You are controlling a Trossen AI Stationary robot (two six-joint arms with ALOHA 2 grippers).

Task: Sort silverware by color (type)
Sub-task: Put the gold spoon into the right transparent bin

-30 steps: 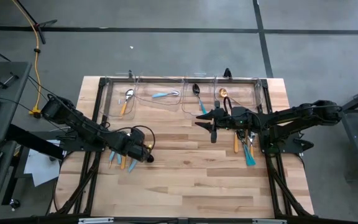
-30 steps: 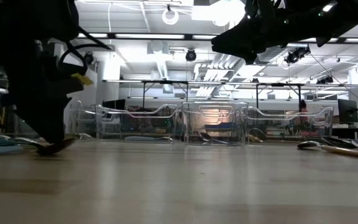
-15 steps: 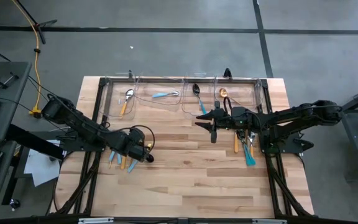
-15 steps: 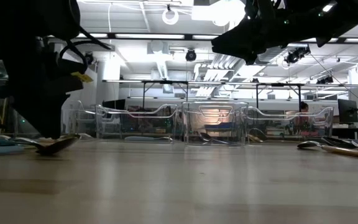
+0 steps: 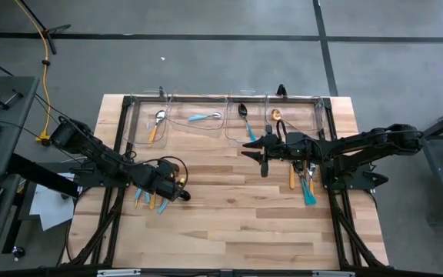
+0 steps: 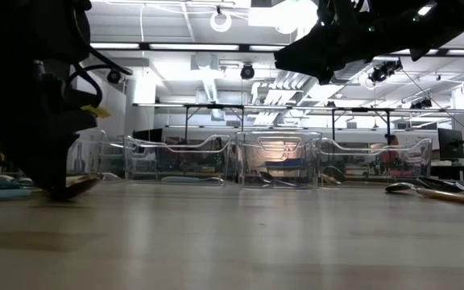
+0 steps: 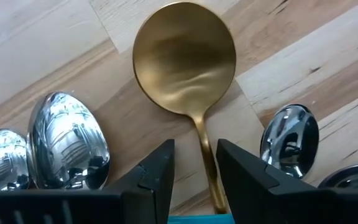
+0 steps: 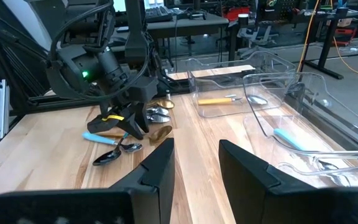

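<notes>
— Where is the left gripper right now?

— Low over the left side of the desk, at a small heap of cutlery. Its jaws stand a little apart with the neck of a gold spoon running between them; I can't tell whether they actually touch the handle. The spoon lies flat on the wood, bowl pointing away from the wrist.

— What lies around it?

— Silver spoon bowls just beside the gold one on one side, another silver bowl on the other, and a dark bowl at the edge of the wrist view. From above, blue and orange handles stick out from under the arm.

— And the right gripper?

— Raised above the desk, in front of the row of clear bins at the far edge. Its jaws are spread with nothing between them. A second group of cutlery, with orange and blue handles, lies on the desk under that arm.

— Anything in the bins?

— Yes. From left to right in the overhead view: a spoon with an orange handle, a piece with a light-blue handle, a black spoon with a blue handle, and a gold piece.
</notes>
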